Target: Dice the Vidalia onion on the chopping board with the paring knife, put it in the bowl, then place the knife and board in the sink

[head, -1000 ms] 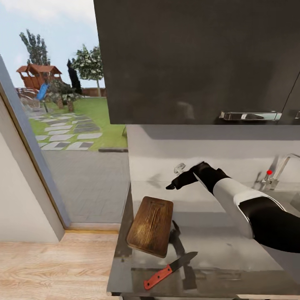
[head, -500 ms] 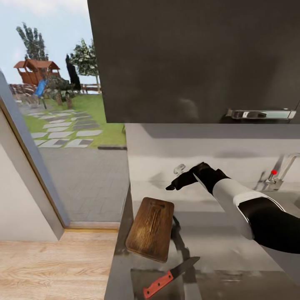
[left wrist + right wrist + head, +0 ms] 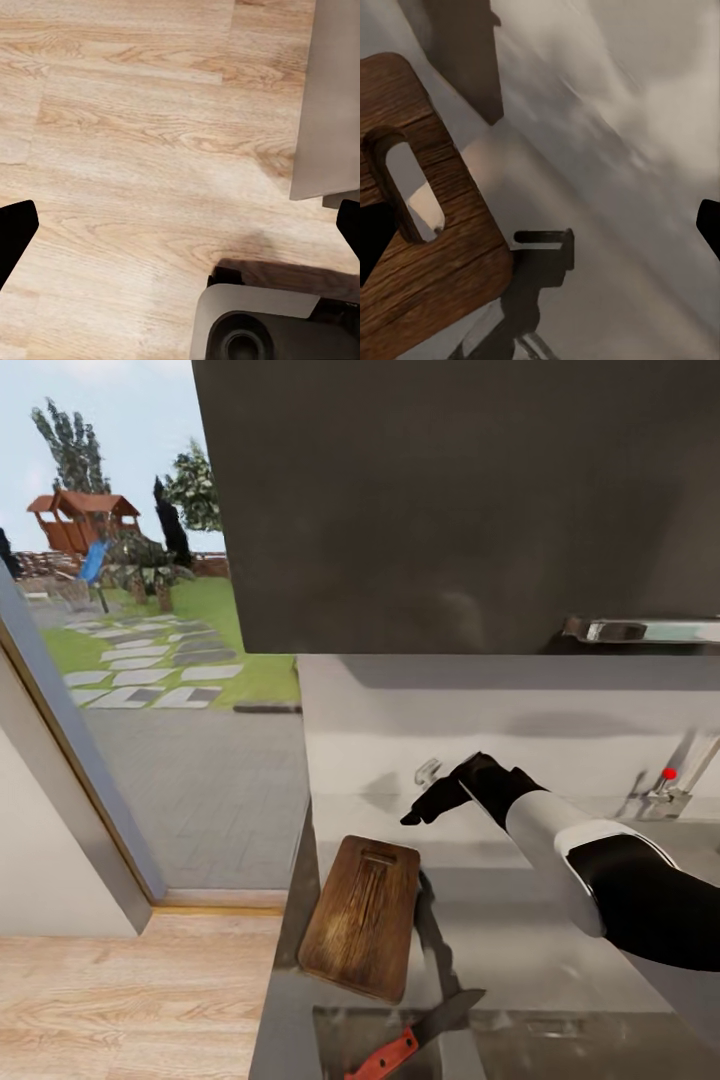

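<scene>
Orange-red handle and dark blade: the paring knife [image 3: 415, 1032] lies nearest you at the front of the grey tabletop [image 3: 540, 940], free and flat, blade pointing away and to the right. Judged a convenient place for a later pickup.

Brown wood next: the chopping board [image 3: 362, 915] lies just beyond the knife, near the tabletop's left end, its slot at the far end. In your right wrist view the board [image 3: 412, 225] sits below the camera with the slot plainly shown, which suggests your arm is poised over its far end.

Right gripper [image 3: 420, 810]: hovers above the tabletop just past the board, carrying nothing. In the right wrist view its fingertips sit at opposite edges, so it is spread wide.

Left gripper [image 3: 180, 225]: hangs low beside the robot's base, over light wood floor [image 3: 135, 127]. Spread wide, empty.

Sink: only the chrome tap [image 3: 690, 775] with its red-tipped lever appears, at the far right. The Vidalia onion cannot be seen, nor the bowl; the fetching step looks not yet done.

Room: pale wall behind the tabletop, glossy black upper cabinet [image 3: 450, 500] overhead, and at left a tall window onto paving, lawn and a playhouse.
</scene>
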{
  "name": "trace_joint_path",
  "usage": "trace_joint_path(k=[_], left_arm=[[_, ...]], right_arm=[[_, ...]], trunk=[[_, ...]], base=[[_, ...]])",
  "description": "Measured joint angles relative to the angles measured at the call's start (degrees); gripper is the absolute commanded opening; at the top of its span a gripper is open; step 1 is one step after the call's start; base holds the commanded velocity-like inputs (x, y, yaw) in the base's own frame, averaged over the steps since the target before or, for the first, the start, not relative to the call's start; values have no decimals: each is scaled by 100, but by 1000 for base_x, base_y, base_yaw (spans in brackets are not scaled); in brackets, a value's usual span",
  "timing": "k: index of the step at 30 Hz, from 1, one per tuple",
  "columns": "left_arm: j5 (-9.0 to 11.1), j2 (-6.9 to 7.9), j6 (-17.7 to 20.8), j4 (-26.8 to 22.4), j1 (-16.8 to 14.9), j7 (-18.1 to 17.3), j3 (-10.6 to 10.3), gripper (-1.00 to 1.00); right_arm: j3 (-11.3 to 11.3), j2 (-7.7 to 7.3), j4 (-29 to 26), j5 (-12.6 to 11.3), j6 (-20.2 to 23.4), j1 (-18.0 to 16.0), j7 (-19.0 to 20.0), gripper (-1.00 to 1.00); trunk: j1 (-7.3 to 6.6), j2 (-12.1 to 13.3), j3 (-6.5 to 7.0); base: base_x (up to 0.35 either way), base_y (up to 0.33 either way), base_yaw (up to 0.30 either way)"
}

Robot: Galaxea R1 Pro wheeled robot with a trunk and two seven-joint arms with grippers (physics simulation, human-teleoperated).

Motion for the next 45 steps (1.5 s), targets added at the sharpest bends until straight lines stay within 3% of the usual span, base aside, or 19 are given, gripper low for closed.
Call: trace_joint_path(k=[11,17,21,45], left_arm=[[0,1,0,-6,0,0,0,100],[0,0,0,-7,0,0,0,100],[0,-1,-1,-7,0,0,0,100],[-1,-7,2,2,0,0,0,100]], right_arm=[[14,82,7,88,0,0,0,100],[73,190,9,714,1,0,-2,100],[78,218,15,825,1,0,-3,100],[80,409,17,872,-140,0,15,100]], trunk=[[1,0,-103],[1,0,-160],[1,0,-193],[1,-1,-210]], base=[[29,0,0],[0,0,0],[0,0,0],[0,0,0]])
